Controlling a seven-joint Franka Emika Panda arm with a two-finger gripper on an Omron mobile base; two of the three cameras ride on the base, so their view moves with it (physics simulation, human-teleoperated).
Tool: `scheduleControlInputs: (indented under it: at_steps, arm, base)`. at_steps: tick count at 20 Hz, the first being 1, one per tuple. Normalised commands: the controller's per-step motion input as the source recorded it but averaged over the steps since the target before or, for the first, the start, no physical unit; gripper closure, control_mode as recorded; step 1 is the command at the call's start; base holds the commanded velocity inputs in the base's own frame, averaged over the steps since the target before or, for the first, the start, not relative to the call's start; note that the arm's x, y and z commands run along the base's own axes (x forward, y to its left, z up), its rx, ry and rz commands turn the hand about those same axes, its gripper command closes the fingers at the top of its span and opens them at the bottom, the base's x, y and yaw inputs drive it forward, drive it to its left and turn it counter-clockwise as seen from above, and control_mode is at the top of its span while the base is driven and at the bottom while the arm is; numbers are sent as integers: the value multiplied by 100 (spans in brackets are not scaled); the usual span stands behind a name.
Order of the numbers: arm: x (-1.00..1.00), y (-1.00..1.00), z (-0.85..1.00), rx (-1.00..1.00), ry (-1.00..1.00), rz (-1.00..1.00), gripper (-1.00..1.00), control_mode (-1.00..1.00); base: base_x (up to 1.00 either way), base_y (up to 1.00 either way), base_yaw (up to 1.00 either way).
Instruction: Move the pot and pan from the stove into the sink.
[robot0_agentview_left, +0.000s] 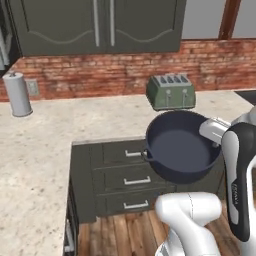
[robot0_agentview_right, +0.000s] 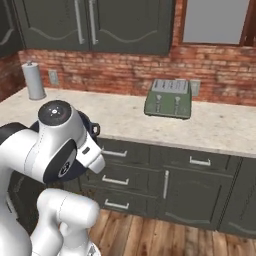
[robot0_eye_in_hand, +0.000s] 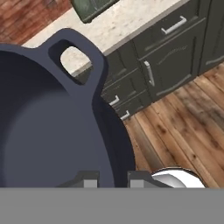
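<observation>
Fingers (robot0_eye_in_hand: 91, 178) are gripping the pot (robot0_agentview_left: 182, 145) by its rim, carrying it in mid-air beside the counter (robot0_agentview_left: 45, 130); next it needs bringing over to the sink.

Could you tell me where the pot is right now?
The pot is held in the air, tilted, in front of the drawers, below the toaster.
</observation>
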Motion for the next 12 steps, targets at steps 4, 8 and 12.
scheduleControlInputs:
  at_steps: [4,8,12]
  arm:
    - [0,0,0,0,0,0,100,100]
    - [0,0,0,0,0,0,100,100]
    - [0,0,0,0,0,0,100,100]
  base:
    - [97,0,0]
    - [65,-46,0]
    - [26,-97,0]
